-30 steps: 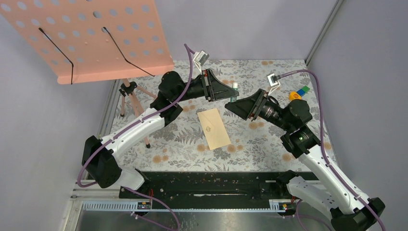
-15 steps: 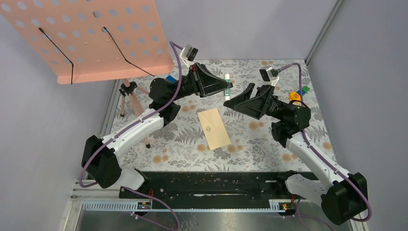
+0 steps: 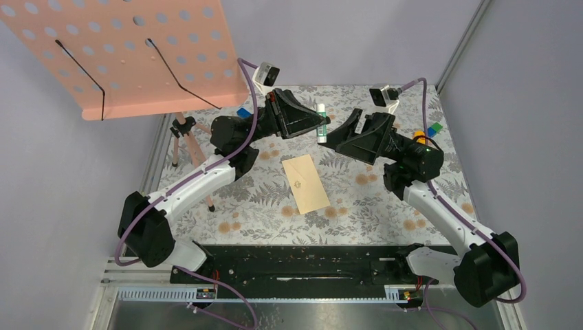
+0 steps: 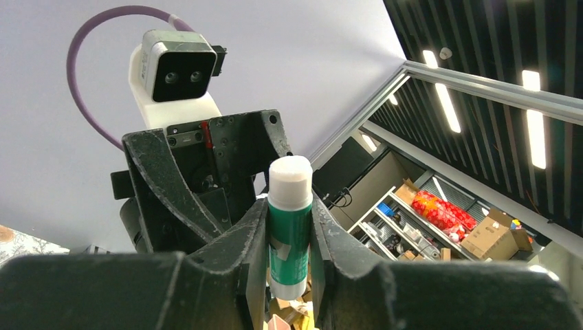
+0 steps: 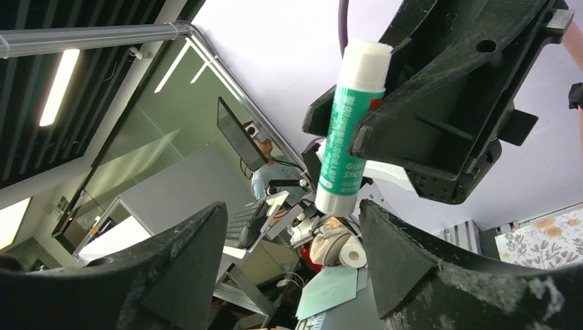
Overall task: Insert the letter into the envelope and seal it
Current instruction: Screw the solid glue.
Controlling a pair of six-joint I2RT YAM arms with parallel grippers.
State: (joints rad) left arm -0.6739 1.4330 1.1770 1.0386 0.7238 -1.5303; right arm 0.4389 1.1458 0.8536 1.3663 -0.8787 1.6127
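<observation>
Tabletop (image 3: 261, 206): one envelope (image 3: 306, 183); left end effector (image 3: 319, 126) grips one glue-stick (image 5: 347, 117); right end effector (image 3: 342, 128) open.

Place: we enter this as a robotics lab, a test cell standing inside a larger workroom.
Cell: we see lilac panel walls (image 3: 344, 41) in aluminium framing (image 3: 462, 45) around a table with a floral cover (image 3: 261, 206).
Rig: we note a left arm (image 3: 199, 180) and a right arm (image 3: 440, 210) bolted to a black rail (image 3: 295, 265), with purple cabling (image 3: 251, 89) and a wrist camera (image 3: 267, 73).
Room beyond: we see a dark slatted ceiling (image 4: 481, 34), strip lights (image 4: 445, 103), shelves (image 4: 412, 227) holding cardboard boxes (image 4: 489, 237), and a monitor (image 5: 237, 137).
</observation>
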